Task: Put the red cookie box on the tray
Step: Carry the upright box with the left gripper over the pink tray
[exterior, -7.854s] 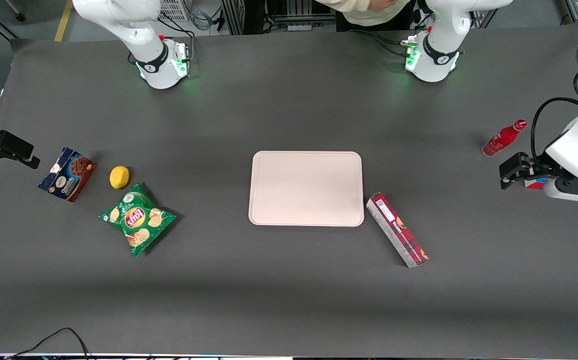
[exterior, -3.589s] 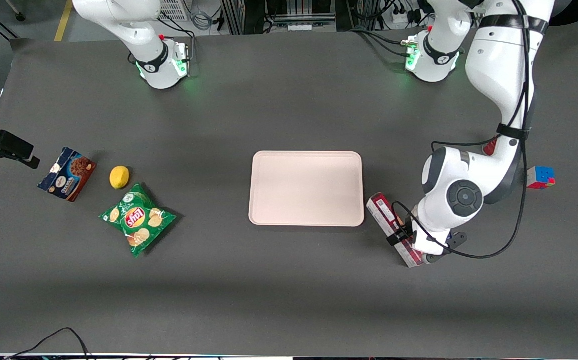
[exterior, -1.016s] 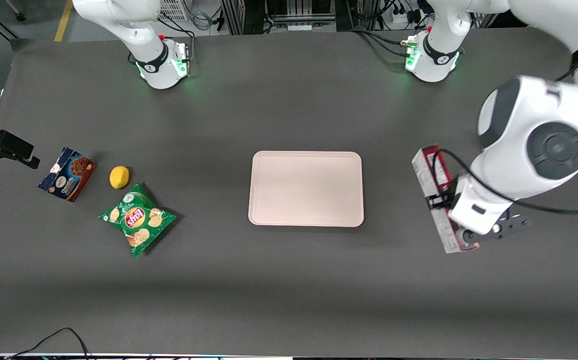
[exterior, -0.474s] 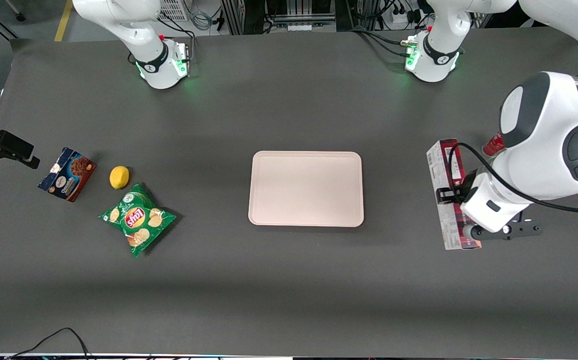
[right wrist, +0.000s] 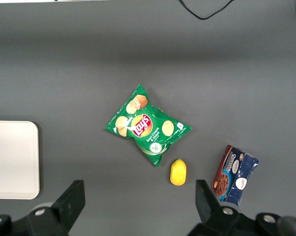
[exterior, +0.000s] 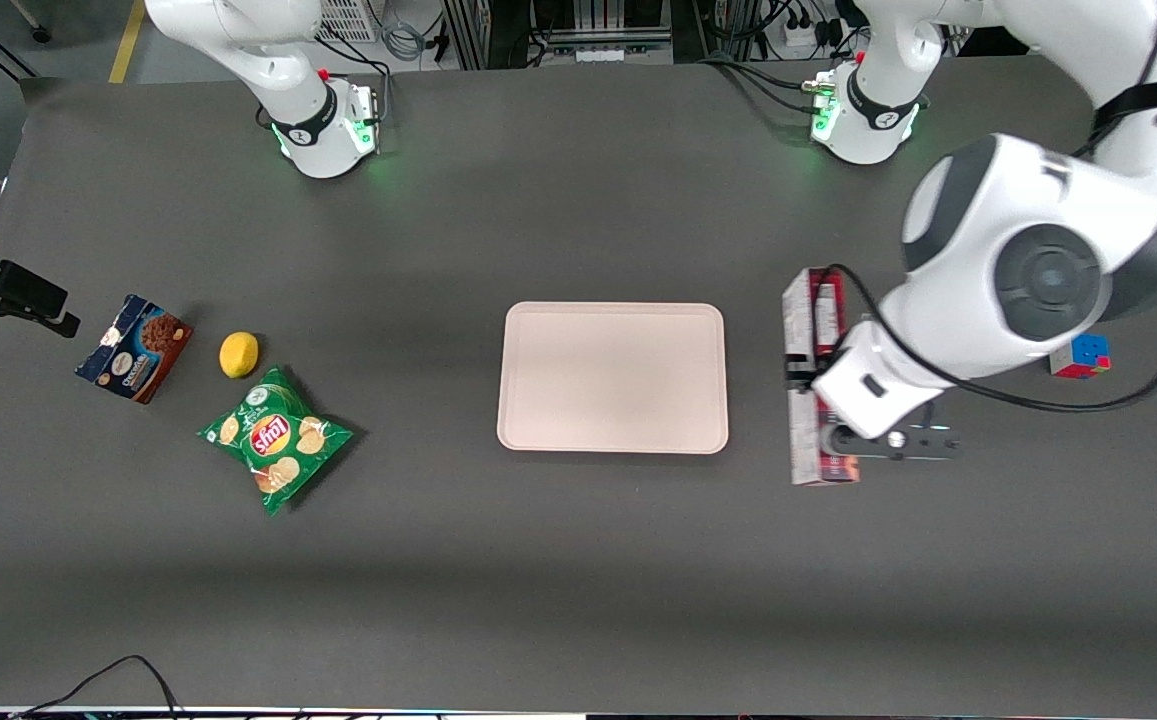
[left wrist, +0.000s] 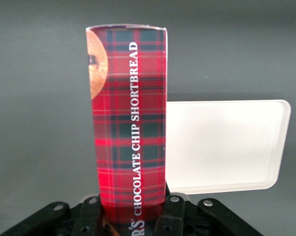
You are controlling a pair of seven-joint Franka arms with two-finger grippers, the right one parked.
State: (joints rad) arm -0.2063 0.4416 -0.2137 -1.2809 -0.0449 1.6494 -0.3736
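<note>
My left gripper [exterior: 818,395] [left wrist: 132,216] is shut on the red cookie box [exterior: 806,340] [left wrist: 129,123], a long plaid carton held in the air beside the tray, toward the working arm's end of the table. The box's length runs toward and away from the front camera, with the grey-white side showing. The pale pink tray [exterior: 613,377] [left wrist: 226,145] [right wrist: 13,160] lies flat at the table's middle with nothing on it. The wrist and forearm cover the middle of the box in the front view.
A colour cube [exterior: 1080,355] sits near the working arm's end. Toward the parked arm's end lie a green chips bag [exterior: 276,438] [right wrist: 147,126], a lemon [exterior: 239,354] [right wrist: 178,172] and a blue-brown cookie box [exterior: 134,347] [right wrist: 235,174]. The arm bases [exterior: 853,115] stand along the table edge farthest from the front camera.
The gripper picked the box up off the table, swung it out toward the working arm's end, and in the last half second has carried it back toward the tray.
</note>
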